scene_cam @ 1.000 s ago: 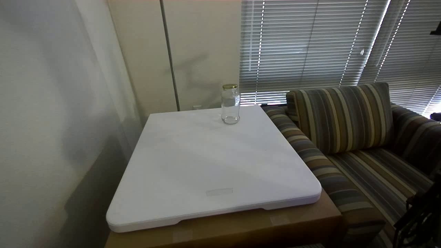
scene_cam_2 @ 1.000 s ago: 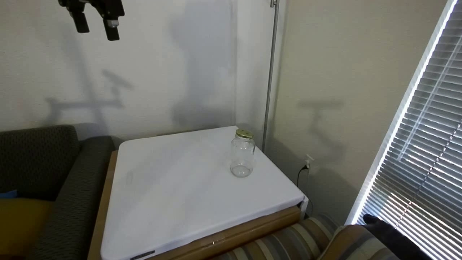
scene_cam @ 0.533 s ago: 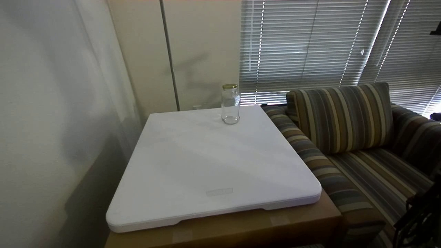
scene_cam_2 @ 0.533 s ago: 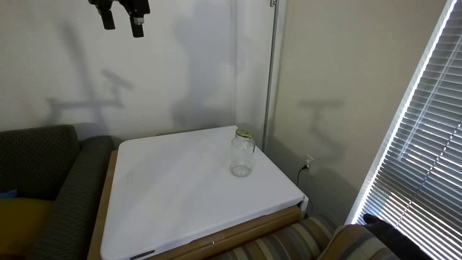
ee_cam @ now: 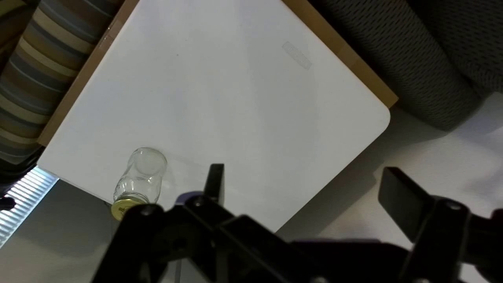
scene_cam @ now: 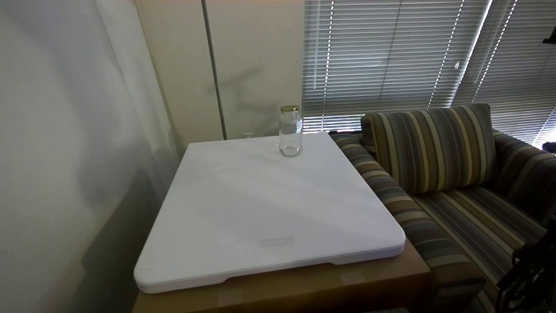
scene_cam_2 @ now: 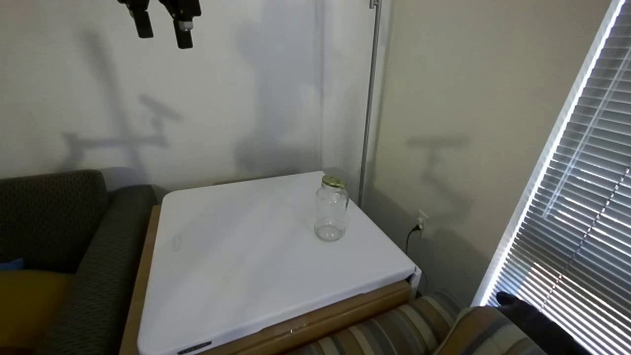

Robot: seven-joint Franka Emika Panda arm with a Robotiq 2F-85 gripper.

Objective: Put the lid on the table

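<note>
Within a second, the gripper (scene_cam_2: 165, 42) has been shifted toward the jar (scene_cam_2: 331, 214), jaws parted. Below them, the jar's gold lid (scene_cam_2: 333, 182) is seen.

Got a striped brown-grey fabric armchair (scene_cam: 456, 204) by pale slatted window blinds (scene_cam: 369, 56), bright daylight leaking through, plus a dark grey textured sofa (scene_cam_2: 111, 246) and soft grey shadows (scene_cam_2: 276, 98) across an off-white wall (scene_cam_2: 212, 113).
</note>
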